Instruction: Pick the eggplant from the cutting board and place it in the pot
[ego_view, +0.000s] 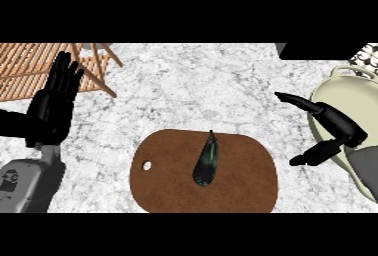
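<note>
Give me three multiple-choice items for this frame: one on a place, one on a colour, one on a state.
1. Where does the eggplant lie?
A. in the pot
B. on the cutting board
C. on the wooden rack

2. What colour is the cutting board?
A. brown
B. white
C. blue

3. How is the right hand?
A. curled round the eggplant
B. open, holding nothing
C. inside the pot

Answers: 1 B, it rests mid-board; 2 A, the board is brown; 3 B, its fingers are spread beside the pot, apart from the eggplant.

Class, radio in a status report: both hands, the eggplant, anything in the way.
Left hand open, resting at left. Right hand open, empty, beside the pot. Eggplant on cutting board, untouched. Nothing between eggplant and pot.
</note>
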